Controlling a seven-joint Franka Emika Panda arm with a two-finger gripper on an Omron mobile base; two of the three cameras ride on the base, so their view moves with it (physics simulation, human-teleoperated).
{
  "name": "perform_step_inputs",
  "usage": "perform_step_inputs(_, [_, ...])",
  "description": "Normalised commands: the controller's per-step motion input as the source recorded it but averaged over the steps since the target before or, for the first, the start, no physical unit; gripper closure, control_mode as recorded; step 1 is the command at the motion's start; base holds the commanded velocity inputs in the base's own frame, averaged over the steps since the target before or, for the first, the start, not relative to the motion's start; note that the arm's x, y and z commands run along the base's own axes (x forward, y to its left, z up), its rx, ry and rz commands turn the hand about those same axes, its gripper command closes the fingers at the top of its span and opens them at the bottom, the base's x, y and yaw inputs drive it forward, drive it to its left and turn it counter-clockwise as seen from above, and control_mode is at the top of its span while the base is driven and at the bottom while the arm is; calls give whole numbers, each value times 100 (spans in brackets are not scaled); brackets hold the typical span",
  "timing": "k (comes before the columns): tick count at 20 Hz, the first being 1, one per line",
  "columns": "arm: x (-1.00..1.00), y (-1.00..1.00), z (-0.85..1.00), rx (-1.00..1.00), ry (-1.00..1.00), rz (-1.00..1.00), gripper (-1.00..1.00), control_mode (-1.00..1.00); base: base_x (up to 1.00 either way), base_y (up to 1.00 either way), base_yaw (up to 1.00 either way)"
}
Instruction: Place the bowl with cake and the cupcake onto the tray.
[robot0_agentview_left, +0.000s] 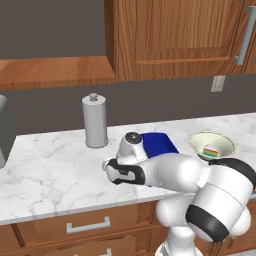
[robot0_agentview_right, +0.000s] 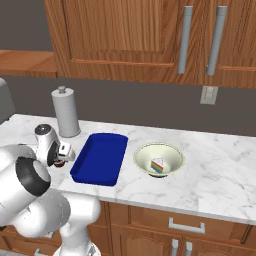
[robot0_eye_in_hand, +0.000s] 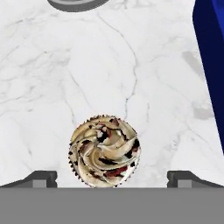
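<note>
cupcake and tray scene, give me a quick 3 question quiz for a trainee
1. True or false: the cake lies inside the bowl.
2. In the hand view, where is the cupcake relative to the gripper? A) between the two spread fingertips B) inside the tray C) inside the bowl
3. Fill in: in the right base view, the tall grey cylinder stands on the counter to the ____ of the tray.

Key
1. True
2. A; it sits on bare marble, with the tray's blue edge off to one side.
3. left
</note>
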Motion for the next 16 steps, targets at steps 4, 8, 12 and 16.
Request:
perform_step_inputs(4, [28, 12, -26, 0, 1, 0, -100, -100, 0, 0, 0])
perform_step_inputs(8, [26, 11, -27, 0, 1, 0, -100, -100, 0, 0, 0])
perform_step_inputs(12, [24, 9, -27, 0, 0, 0, 100, -100, 0, 0, 0])
perform_step_inputs(16, [15, 9, -22, 0, 0, 0, 100, -100, 0, 0, 0])
